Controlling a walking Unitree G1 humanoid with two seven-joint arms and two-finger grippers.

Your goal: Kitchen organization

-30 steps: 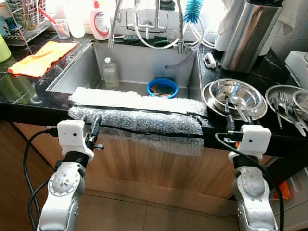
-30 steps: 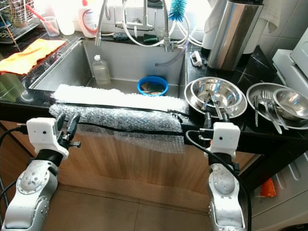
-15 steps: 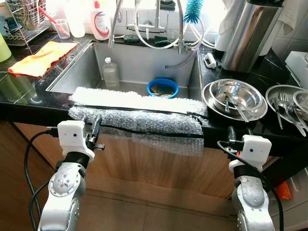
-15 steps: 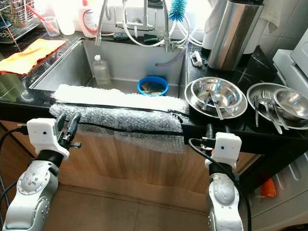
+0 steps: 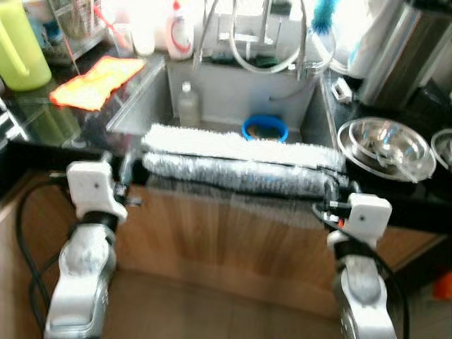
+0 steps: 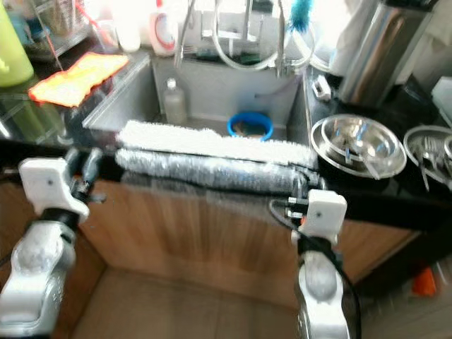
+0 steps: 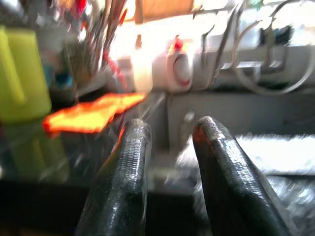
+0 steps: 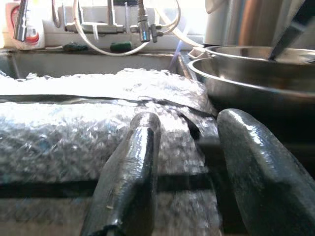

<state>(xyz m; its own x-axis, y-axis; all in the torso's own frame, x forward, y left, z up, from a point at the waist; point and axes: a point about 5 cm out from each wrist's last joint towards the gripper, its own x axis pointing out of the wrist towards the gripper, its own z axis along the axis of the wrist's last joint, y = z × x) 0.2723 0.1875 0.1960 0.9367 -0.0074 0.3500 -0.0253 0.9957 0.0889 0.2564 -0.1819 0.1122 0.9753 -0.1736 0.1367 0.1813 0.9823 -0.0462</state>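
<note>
A steel sink [image 5: 212, 92] is set in a black counter, and bubble wrap [image 5: 240, 159] lies over its front edge. Inside the sink stand a blue bowl [image 5: 264, 129] and a clear plastic bottle [image 5: 187, 106]. To the right, a steel bowl [image 5: 385, 145] holds utensils. My left gripper [image 7: 172, 147] is open and empty, level with the counter's front edge left of the wrap. My right gripper [image 8: 189, 142] is open too, close to the wrap's right end, with the steel bowl's rim [image 8: 246, 54] just beyond it.
An orange cloth [image 5: 99, 81] and a yellow-green jug [image 5: 21, 46] sit on the counter at the left. A soap bottle [image 5: 181, 35] and taps stand behind the sink. A tall steel canister [image 5: 402, 49] stands at the back right. Wooden cabinet fronts [image 5: 233, 240] lie below.
The whole picture has shifted and blurred, so the camera moved; the jug has come into view at the left. The right gripper moved left along the counter edge.
</note>
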